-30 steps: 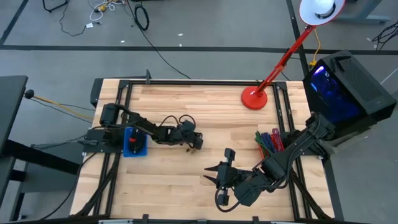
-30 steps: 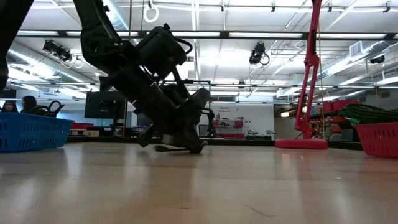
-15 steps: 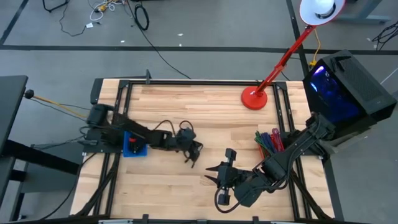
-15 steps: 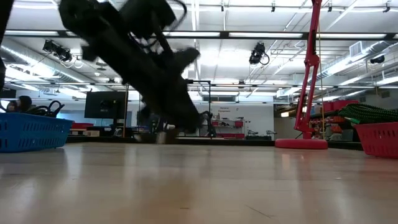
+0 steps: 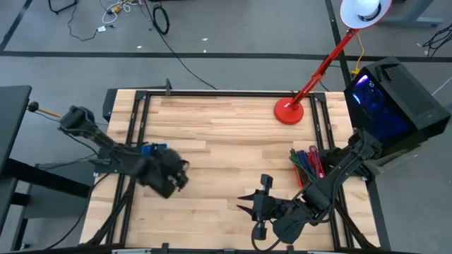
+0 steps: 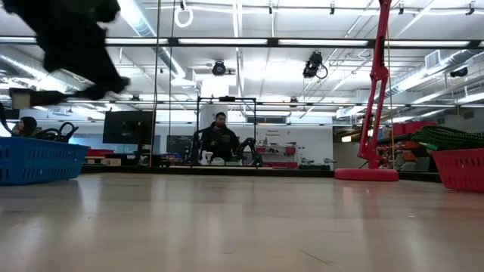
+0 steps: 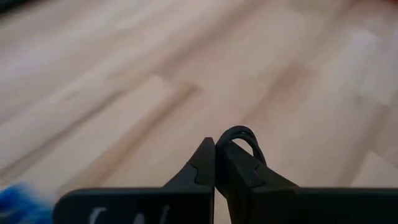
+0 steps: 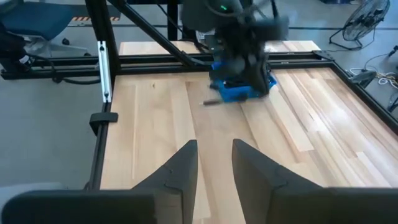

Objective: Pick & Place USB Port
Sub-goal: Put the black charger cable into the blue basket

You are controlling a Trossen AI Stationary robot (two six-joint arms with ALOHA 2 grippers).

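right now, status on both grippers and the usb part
Left gripper shut on a thin black cable loop, lifted near the blue bin. Right gripper open, idle, front edge. Nothing in the way.

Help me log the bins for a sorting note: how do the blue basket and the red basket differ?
The blue basket sits at the table's left edge, partly covered by the left arm; the red basket sits at the right edge beside the right arm. The red basket shows a bundle of green and other coloured cables; the blue basket shows black cables. Both are small plastic bins resting on the wooden table.
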